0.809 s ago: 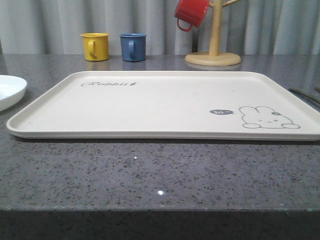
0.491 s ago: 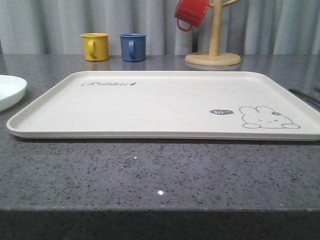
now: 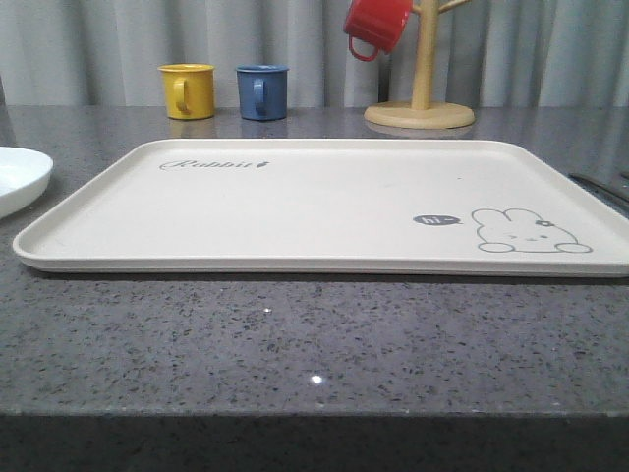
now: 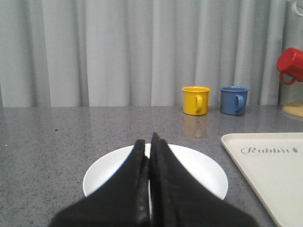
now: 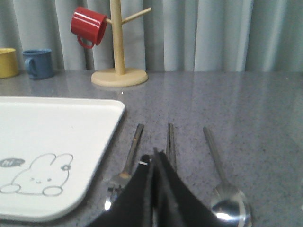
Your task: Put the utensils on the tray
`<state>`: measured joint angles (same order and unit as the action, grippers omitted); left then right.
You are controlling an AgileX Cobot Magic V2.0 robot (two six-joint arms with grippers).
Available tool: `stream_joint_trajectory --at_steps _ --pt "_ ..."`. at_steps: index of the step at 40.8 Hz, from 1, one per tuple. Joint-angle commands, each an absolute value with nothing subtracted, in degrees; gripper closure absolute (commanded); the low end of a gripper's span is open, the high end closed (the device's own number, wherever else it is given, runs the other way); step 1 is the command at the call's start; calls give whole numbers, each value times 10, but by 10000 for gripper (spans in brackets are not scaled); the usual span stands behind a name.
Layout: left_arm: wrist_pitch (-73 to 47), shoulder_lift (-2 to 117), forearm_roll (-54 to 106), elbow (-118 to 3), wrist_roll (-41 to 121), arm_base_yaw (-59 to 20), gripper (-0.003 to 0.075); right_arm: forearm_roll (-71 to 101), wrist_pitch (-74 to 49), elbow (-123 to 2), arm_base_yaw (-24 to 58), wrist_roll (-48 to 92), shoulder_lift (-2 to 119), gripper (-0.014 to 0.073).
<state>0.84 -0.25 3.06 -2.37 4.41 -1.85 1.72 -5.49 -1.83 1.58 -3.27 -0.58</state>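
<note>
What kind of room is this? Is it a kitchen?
Probably a kitchen-style tabletop: a speckled grey stone counter, mugs beside a wooden mug tree, and a fork, chopsticks and spoon beside a tray.

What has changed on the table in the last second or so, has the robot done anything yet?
Nothing has visibly changed. In the front view the tray lies bare as before, the yellow mug, blue mug and red mug on the wooden mug tree sit where they were, and the white plate has not shifted.
</note>
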Motion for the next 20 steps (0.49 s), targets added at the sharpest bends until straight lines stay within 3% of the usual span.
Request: stream_joint_trajectory --at_steps 1,12,20 --pt "9 -11 37 -98 43 -18 740 18 -56 -102 12 -31 -8 708" --pt "-204 72 25 -336 43 -18 740 16 -206 -289 12 -31 96 708" --pt "-338 178 25 -441 43 -18 740 16 -297 -373 12 -31 187 708"
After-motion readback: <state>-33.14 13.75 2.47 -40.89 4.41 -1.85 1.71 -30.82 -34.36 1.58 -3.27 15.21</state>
